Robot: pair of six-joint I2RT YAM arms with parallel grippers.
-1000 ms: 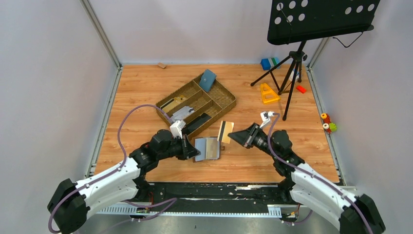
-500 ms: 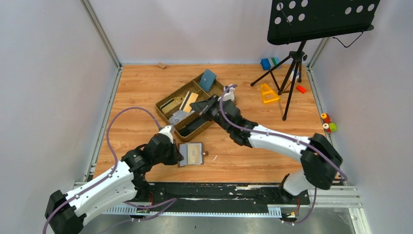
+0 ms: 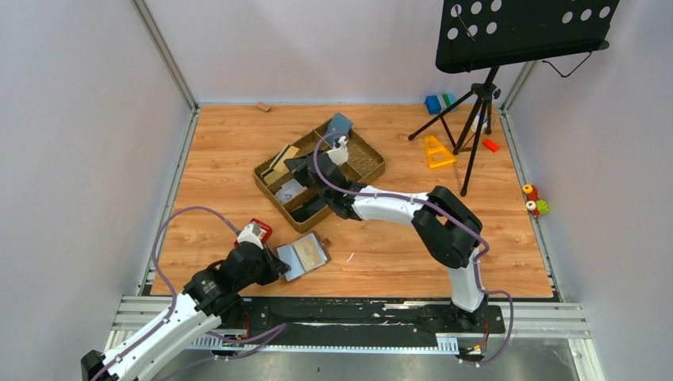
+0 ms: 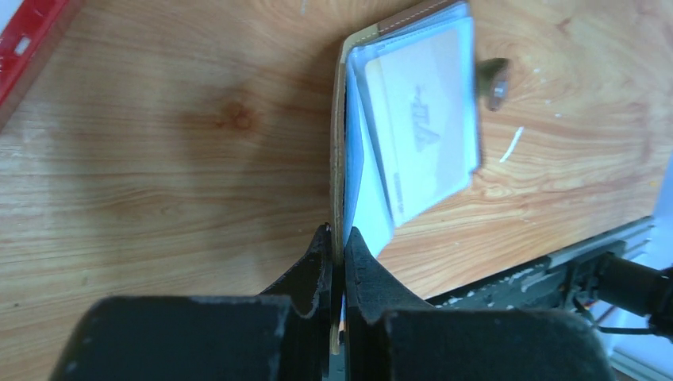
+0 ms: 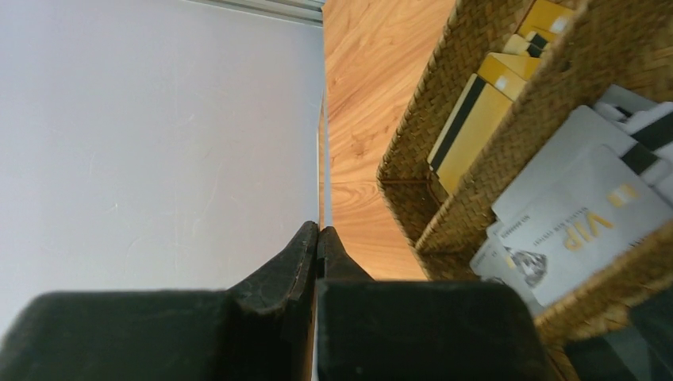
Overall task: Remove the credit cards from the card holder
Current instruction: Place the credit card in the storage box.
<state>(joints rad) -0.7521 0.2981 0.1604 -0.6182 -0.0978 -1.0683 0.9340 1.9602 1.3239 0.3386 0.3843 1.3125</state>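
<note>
Between the tips of my left gripper (image 4: 337, 238) sits the thin brown edge of the card holder (image 3: 305, 254), pinched tight with hardly a gap showing. It lies open on the wooden table (image 4: 159, 159), grey inside facing up, close to the near edge and just in front of my left wrist. A pale orange card (image 4: 424, 119) rests inside its clear sleeve (image 4: 369, 210), and the small tab (image 4: 496, 79) sticks out on the far side, too blurred to make out further. Just beside my left wrist, towards the left wall, lies a red object (image 3: 259, 229) that I cannot identify

Further out, my right gripper (image 5: 317, 232) has its fingers pressed together on a thin yellow card with a dark stripe. It hovers over the left end of the woven basket (image 3: 377, 165), which sits near the middle of the table, close to the card holder. Below it, yellow cards (image 5: 468, 119) with a dark stripe lie in one compartment, and grey cards (image 5: 571, 214), one marked VIP, lie in the next. A blue-teal pouch (image 3: 340, 125) leans at the basket's far corner. Beyond that, to the right, a yellow triangle (image 3: 436, 152) lies by the legs of a black music stand (image 3: 524, 32)
</note>
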